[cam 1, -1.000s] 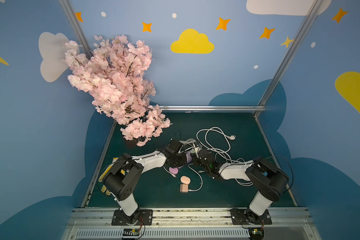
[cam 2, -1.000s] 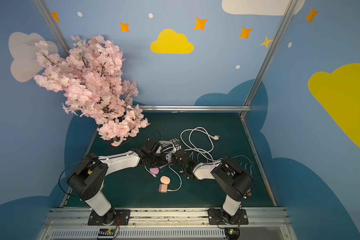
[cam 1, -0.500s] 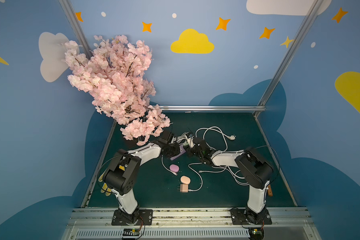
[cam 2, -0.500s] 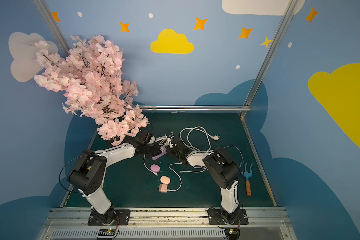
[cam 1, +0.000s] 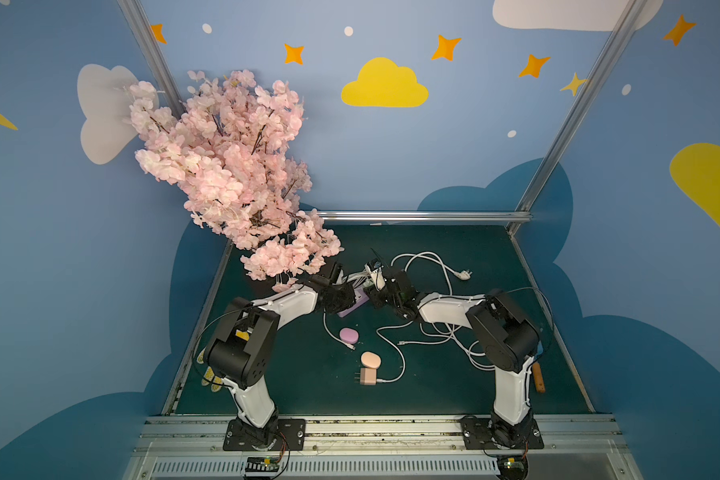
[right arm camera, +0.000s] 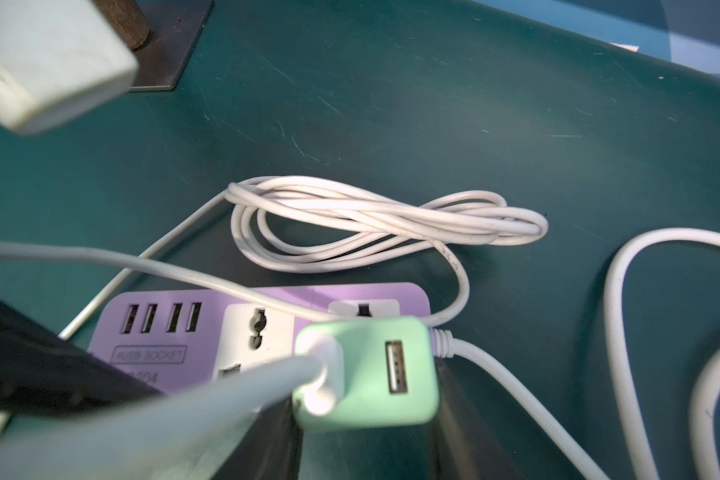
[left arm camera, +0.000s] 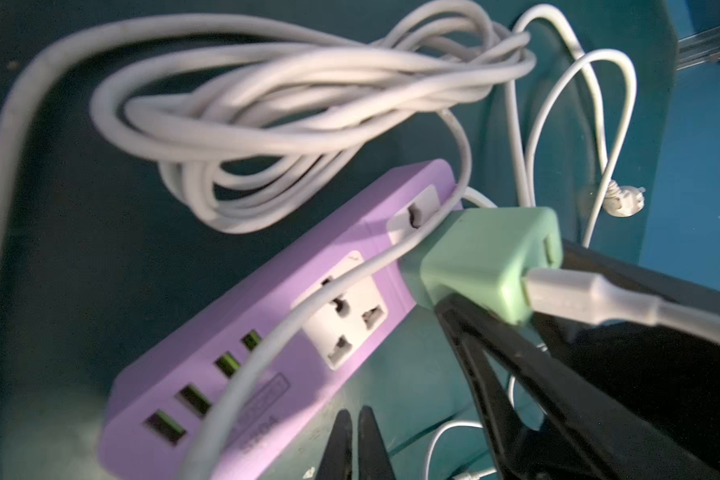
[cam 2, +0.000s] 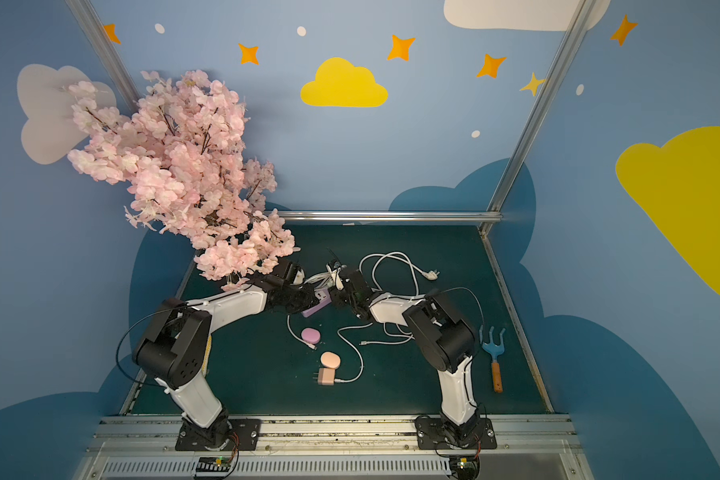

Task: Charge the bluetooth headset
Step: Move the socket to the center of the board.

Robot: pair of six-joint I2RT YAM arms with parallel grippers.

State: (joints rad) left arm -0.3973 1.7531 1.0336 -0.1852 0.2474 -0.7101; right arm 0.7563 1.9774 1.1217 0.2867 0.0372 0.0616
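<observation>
The right gripper [left arm camera: 514, 291] clamps a green charger [right arm camera: 366, 374] between its fingers and holds it at the cord end of the purple power strip [left arm camera: 267, 286], which lies near the middle of the bench [cam 1: 454, 386]. A white cable [left arm camera: 599, 299] is plugged into the charger, and whether its pins sit in a socket cannot be told. The left gripper [left arm camera: 354, 444] is closed on nothing just beside the strip, while the pink headset case [cam 1: 348, 335] and a peach case [cam 1: 370, 359] lie apart from it, toward the bench's front edge
</observation>
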